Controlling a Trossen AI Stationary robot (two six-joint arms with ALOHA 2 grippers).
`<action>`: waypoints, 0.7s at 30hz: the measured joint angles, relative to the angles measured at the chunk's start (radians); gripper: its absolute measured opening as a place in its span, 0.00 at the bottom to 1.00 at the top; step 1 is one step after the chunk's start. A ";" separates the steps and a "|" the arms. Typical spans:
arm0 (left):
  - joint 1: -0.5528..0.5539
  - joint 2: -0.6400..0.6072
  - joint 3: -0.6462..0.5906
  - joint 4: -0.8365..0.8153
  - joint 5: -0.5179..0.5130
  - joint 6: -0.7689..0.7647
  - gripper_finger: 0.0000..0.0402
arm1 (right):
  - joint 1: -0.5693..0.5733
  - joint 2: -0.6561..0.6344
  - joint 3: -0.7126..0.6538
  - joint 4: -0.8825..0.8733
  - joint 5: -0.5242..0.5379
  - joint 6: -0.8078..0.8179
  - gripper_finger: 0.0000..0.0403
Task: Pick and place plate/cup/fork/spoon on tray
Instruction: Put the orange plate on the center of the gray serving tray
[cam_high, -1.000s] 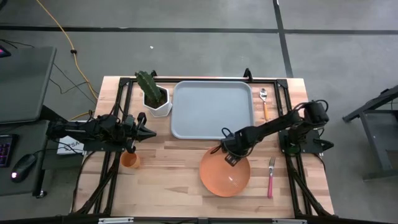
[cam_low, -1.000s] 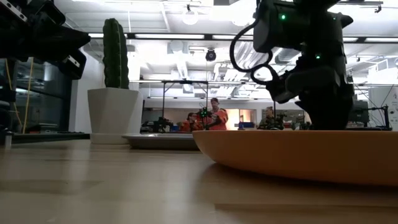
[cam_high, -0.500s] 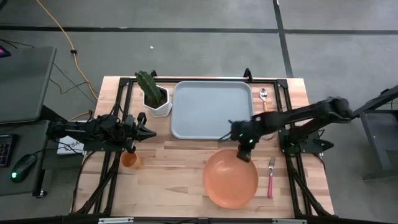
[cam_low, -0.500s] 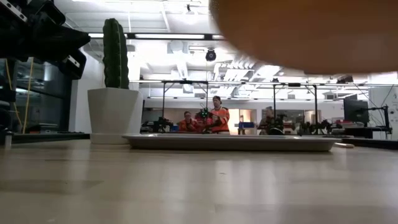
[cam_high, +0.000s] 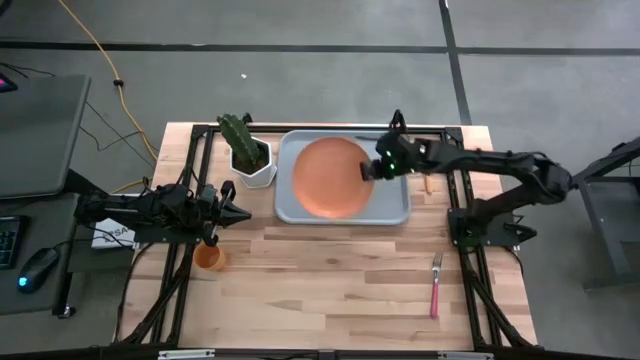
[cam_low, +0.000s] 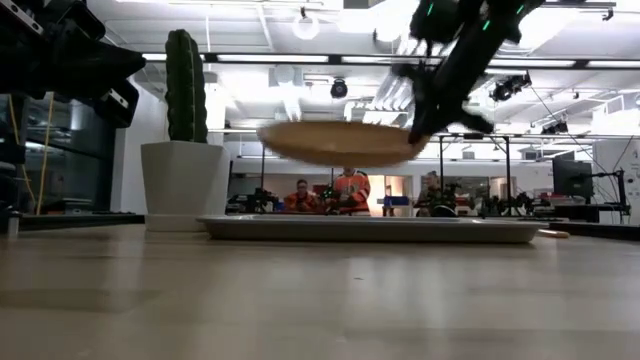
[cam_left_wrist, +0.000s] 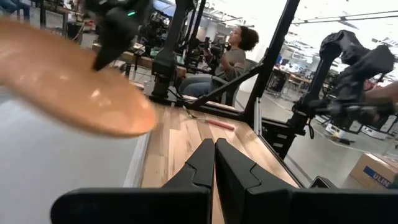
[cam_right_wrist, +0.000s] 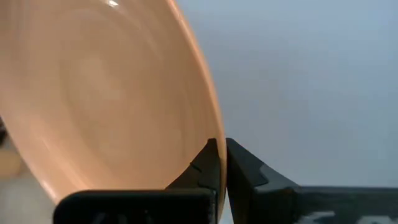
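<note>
My right pincer (cam_high: 372, 170) is pinched on the rim of the plate (cam_high: 330, 176), a round, shallow, glossy orange disc with faint rings inside, held in the air above the pale blue-grey tray (cam_high: 394, 205). My left pincer (cam_high: 238, 213) waits near the cup (cam_high: 208, 257), fingers together, empty. A box in the left wrist view reads "ULIN".

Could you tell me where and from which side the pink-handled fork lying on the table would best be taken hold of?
Probably mid-handle on the slim fork with silver tines and a pink handle, coming straight down from above. It lies flat and alone on the wooden table, so the fingers should straddle its narrow width, across its length.
</note>
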 joint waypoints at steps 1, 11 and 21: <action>0.000 0.000 0.000 0.000 0.000 0.000 0.00 | -0.026 0.029 0.000 0.000 -0.015 -0.011 0.00; 0.000 0.000 0.000 0.000 0.000 0.000 0.00 | -0.153 0.269 -0.001 0.030 -0.118 -0.032 0.00; 0.000 0.000 0.000 0.000 0.000 0.000 0.00 | -0.180 0.289 -0.001 0.048 -0.081 0.011 0.01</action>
